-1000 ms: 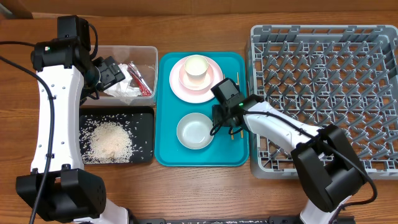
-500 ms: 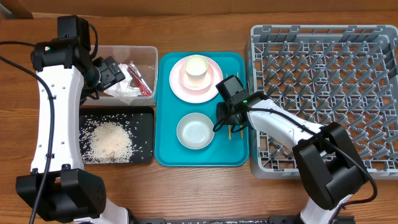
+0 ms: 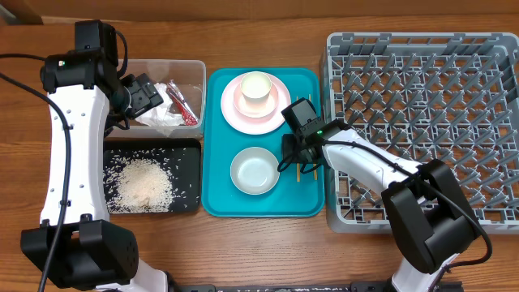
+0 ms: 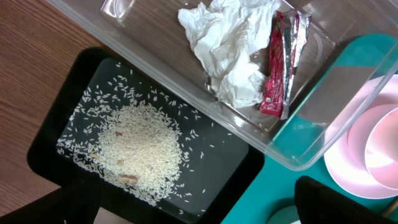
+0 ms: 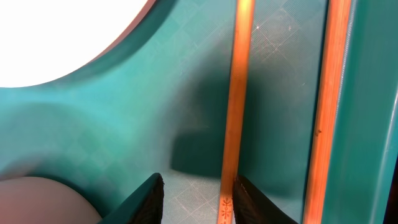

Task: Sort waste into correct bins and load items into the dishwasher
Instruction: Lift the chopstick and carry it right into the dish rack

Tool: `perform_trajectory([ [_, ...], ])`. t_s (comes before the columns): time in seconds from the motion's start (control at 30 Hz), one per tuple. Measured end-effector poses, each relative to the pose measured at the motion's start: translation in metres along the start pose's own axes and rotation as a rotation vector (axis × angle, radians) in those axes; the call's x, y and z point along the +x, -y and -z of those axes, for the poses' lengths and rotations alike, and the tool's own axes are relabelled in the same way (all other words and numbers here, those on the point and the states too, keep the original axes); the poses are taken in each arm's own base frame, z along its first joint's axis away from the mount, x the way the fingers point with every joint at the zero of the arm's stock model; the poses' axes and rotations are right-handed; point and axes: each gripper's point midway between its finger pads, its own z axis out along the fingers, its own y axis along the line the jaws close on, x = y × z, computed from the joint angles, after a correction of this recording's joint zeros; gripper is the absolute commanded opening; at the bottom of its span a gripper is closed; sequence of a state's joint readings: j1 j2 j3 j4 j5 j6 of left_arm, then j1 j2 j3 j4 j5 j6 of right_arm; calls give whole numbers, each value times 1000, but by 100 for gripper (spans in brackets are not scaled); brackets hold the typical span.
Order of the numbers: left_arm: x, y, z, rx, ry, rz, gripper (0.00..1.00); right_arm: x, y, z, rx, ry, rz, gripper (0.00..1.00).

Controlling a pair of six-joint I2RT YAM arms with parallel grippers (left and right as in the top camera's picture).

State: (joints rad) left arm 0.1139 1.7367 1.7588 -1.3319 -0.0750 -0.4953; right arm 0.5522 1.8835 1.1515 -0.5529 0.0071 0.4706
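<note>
Now, the two thin wooden chopsticks [image 5: 239, 62] lie side by side on the teal serving tray [image 5: 112, 118], along its right wall and just beside the large grey plastic dish rack [image 3: 422, 38]. Expect them to be light, stiff and slick. They will likely roll or pivot if you pinch off-centre, so take hold near mid-length, squarely across the shaft. Your right tool [image 5: 198, 196] sits low over the tray, half spread. The inner chopstick [image 5: 231, 155] runs between its fingers, close against one, not clamped. The outer chopstick [image 5: 328, 93] hugs the wall outside the jaws. Your left tool [image 4: 199, 202] hangs fully spread and empty above the clear plastic tub [image 4: 155, 68].
</note>
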Motion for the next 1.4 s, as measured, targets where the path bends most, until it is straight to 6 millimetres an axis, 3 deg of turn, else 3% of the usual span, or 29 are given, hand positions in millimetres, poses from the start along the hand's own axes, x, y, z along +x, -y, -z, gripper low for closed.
perform_trajectory([
  [0.77, 0, 0, 0, 0, 0, 0, 100, -1, -1, 0, -2, 3, 0, 40],
  [1.4, 0, 0, 0, 0, 0, 0, 100, 3, -6, 0, 0, 2, 18, 36],
])
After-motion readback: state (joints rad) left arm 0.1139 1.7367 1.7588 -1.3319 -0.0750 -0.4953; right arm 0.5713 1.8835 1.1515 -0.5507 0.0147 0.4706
